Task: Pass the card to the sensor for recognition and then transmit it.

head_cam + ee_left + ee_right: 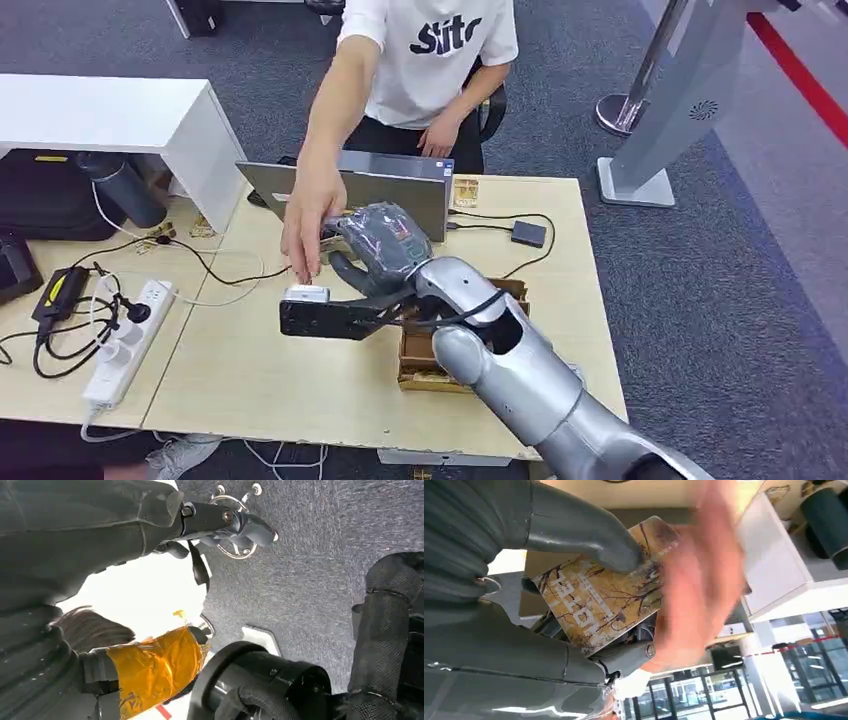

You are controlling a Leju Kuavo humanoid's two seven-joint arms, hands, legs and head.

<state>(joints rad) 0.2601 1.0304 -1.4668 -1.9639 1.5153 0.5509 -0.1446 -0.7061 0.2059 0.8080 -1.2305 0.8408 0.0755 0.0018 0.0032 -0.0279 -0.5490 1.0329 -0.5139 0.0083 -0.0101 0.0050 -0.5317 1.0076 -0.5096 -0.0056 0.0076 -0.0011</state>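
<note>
In the right wrist view my right hand (549, 630) holds a card (599, 600) printed with brown branches on yellow. The thumb presses on its face and the fingers lie under it. A person's blurred hand (699, 590) covers the card's far end. From the head view my right hand (378, 252) hovers over the middle of the wooden table (250, 380), with the person's hand (305, 225) reaching down beside it. Just below their fingertips is a black flat slab (325, 318) with a small white block (305, 294) on it. My left hand (100, 645) hangs over grey carpet, holding nothing.
A person in a white shirt (430, 50) sits behind the table. On it are a grey laptop (380, 190), a cardboard box (420, 355) under my forearm, a black adapter (528, 233) and a power strip (130, 335) with cables. A white shelf (110, 115) stands at the left.
</note>
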